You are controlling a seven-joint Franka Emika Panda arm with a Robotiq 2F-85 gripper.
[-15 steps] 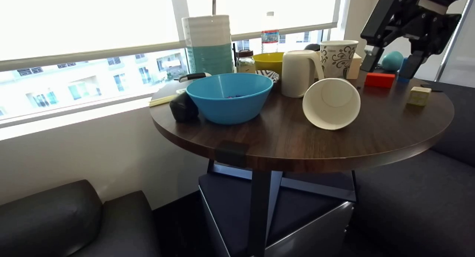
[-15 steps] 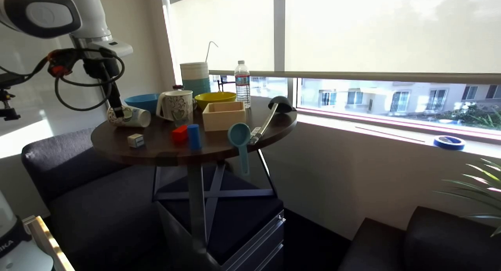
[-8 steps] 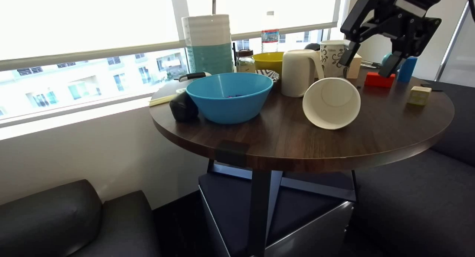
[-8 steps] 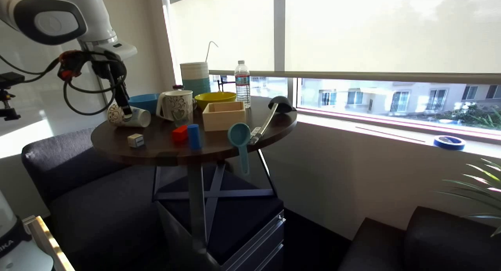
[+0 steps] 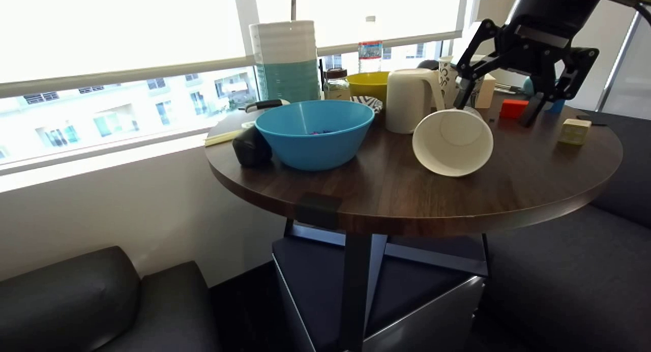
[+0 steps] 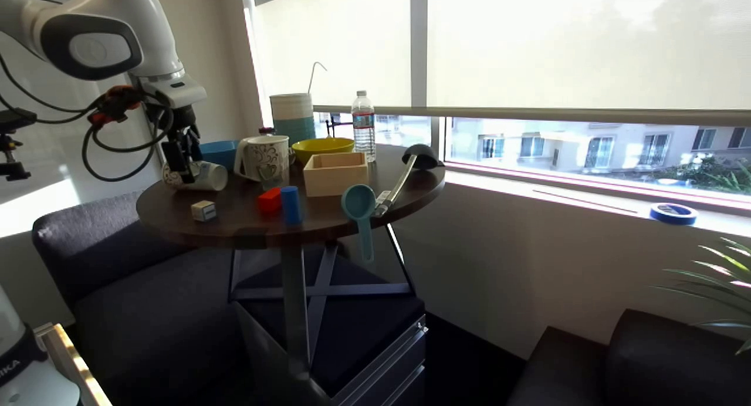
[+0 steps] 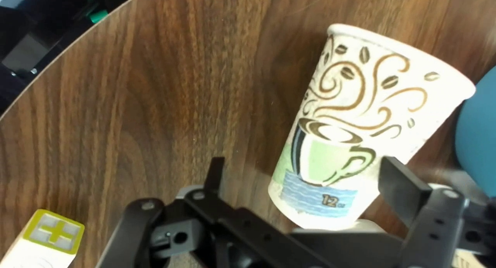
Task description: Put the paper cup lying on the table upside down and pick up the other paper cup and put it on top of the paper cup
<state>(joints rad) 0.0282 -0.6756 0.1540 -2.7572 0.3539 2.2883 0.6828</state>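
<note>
A white paper cup with a coffee print lies on its side on the dark round table, its open mouth facing the camera in an exterior view (image 5: 452,143). This lying cup also shows in an exterior view (image 6: 210,176) and in the wrist view (image 7: 360,117). The other paper cup (image 5: 447,80) stands upright behind it, beside the mug, and shows in an exterior view (image 6: 269,159). My gripper (image 5: 494,108) is open above the lying cup's base end. In the wrist view, the open gripper (image 7: 302,159) has this end between its fingers, nearer the right finger, which overlaps the cup's edge.
A blue bowl (image 5: 315,136) sits beside the lying cup. A white mug (image 5: 407,100) stands close behind it. A small cube (image 5: 574,132), a red block (image 5: 513,108), a blue cylinder (image 6: 291,205), a wooden box (image 6: 335,180) and a teal scoop (image 6: 359,203) are also on the table.
The gripper has moved over and down to the lying cup's base end and turned, its fingers still open. The lying cup has shifted very slightly. The standing cup has not moved.
</note>
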